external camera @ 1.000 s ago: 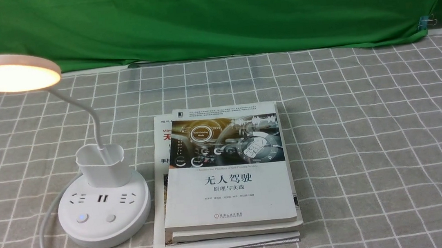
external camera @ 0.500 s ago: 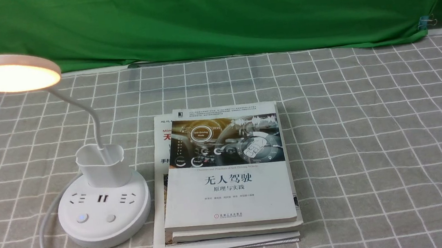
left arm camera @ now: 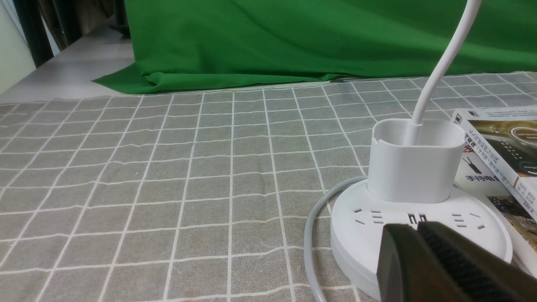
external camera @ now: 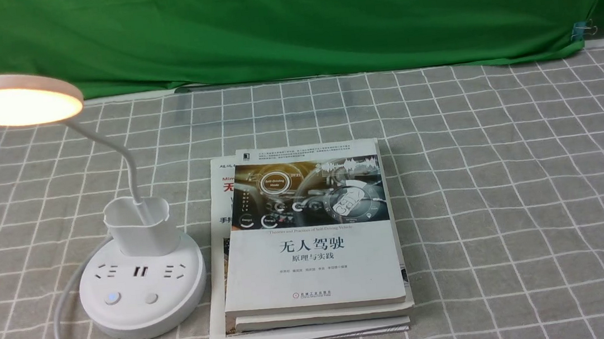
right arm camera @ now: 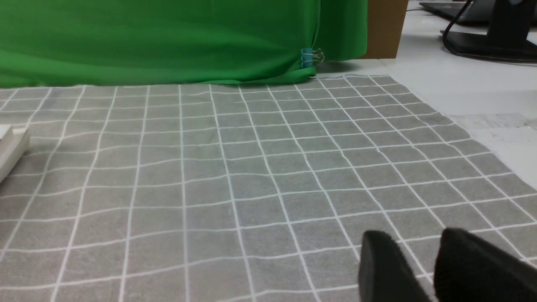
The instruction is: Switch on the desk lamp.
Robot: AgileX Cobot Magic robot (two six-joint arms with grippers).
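Checked grey cloth (external camera: 505, 182) covers desk; desk lamp (external camera: 142, 287) front-left, lit, beside books (external camera: 310, 247), its cup holding only the neck. Left jaws pressed together nr base; right jaws slightly spread.

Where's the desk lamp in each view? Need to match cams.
Front: desk lamp on the left, head lit, base beside the book stack.
Left wrist: base and cup partly behind the left gripper; head out of frame.
Right wrist: not in view.
Shared landmark: green backdrop.
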